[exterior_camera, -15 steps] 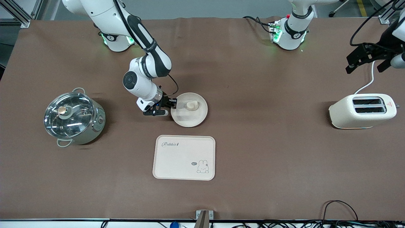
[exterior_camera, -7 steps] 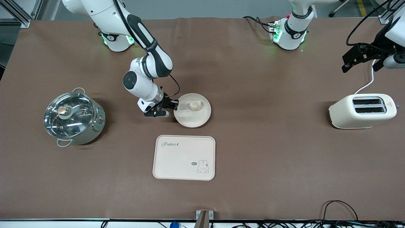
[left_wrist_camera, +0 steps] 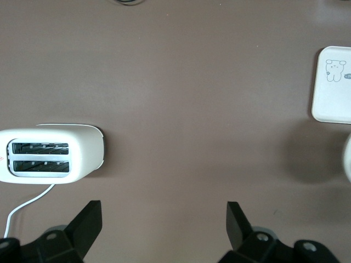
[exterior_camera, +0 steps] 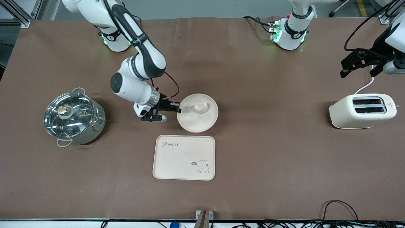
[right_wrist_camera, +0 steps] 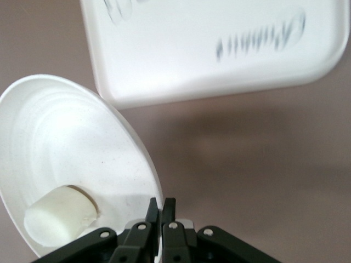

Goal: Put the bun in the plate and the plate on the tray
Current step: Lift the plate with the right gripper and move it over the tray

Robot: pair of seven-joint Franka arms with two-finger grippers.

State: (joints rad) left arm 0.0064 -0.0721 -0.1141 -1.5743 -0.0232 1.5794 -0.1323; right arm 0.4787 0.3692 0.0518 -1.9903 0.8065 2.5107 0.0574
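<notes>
The round cream plate is lifted off the table and tilted, and the small pale bun lies in it. My right gripper is shut on the plate's rim at the edge toward the right arm's end. The cream tray with "Rabbit" lettering lies flat on the table, nearer to the front camera than the plate. My left gripper hangs open and holds nothing, high over the table near the toaster, where that arm waits.
A steel pot with a glass lid stands toward the right arm's end of the table. A cream toaster with a white cord stands toward the left arm's end. Brown cloth covers the table.
My right gripper closed fully on the plate's rim, then lifted and carried the plate with the bun a little toward the left arm's end. The left gripper shifted slightly.
</notes>
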